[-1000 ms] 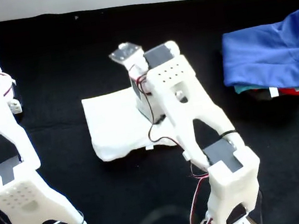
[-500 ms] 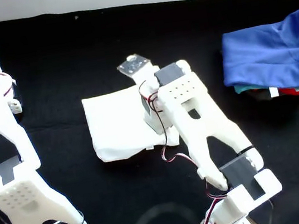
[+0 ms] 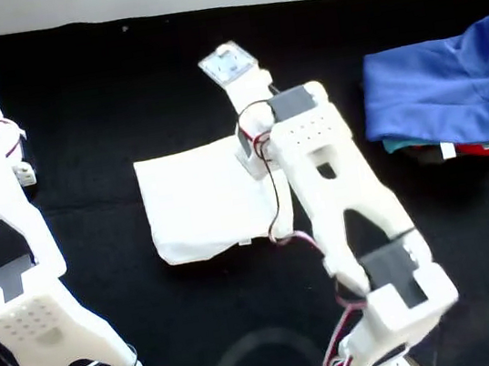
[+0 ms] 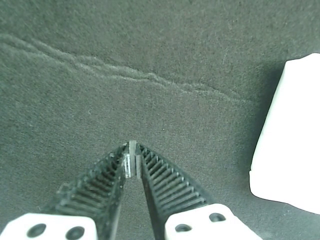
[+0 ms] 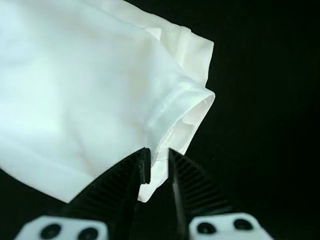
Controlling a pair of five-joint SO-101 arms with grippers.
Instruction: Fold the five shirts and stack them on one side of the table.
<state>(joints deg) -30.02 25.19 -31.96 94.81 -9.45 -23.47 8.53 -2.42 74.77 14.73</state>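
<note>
My right gripper (image 5: 160, 167) is closing on the white shirt (image 5: 75, 85) at its hemmed corner, the cloth spreading from my jaws toward the clenched, empty left gripper (image 4: 131, 161), while the folded stack (image 3: 442, 89) lies opposite, nearer this arm.

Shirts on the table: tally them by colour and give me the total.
white shirt: 1
blue shirt: 1
teal shirt: 1
red shirt: 1
dark grey shirt: 1
Total: 5 visible; teal, red and dark grey show only as edges under the blue.
</note>
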